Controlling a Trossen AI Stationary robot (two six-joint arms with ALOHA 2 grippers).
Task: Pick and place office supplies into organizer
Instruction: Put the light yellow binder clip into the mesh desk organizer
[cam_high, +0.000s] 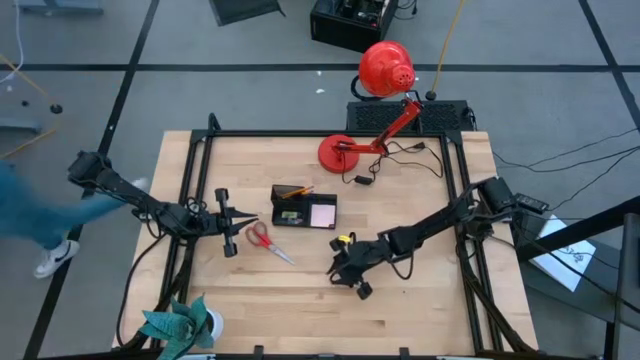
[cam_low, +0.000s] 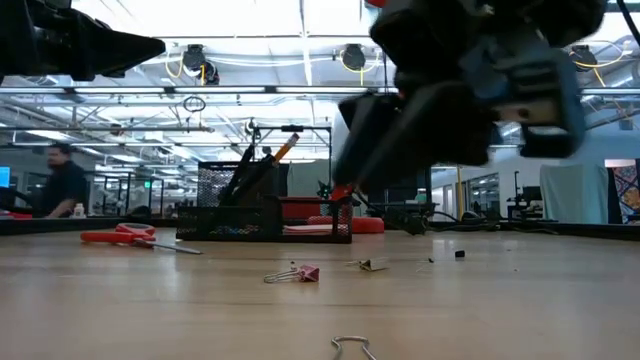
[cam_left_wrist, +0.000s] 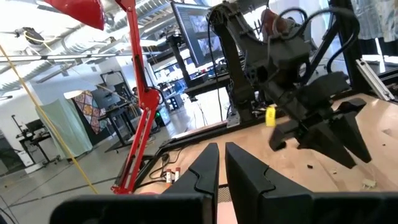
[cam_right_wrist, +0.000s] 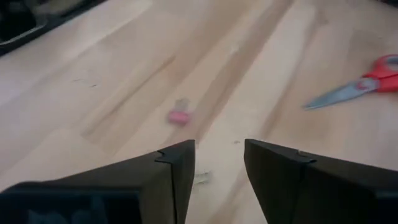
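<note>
Hovering right pincer (cam_right_wrist: 217, 168) spread above pink clip (cam_right_wrist: 179, 116), unseen from high view.

Matt pale wood table (cam_high: 420, 300); scissors (cam_right_wrist: 364, 87) with seemingly plastic handles, metal blades.

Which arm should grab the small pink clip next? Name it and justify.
Right. The right gripper hangs open over the pink clip, fingers aimed at it. The left gripper sits beyond the scissors, farther away.

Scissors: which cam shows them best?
High view: the red-handled scissors lie whole on the table beside the organizer. Low view shows them edge-on, far off; right wrist crops them at the frame edge; left wrist shows none.
</note>
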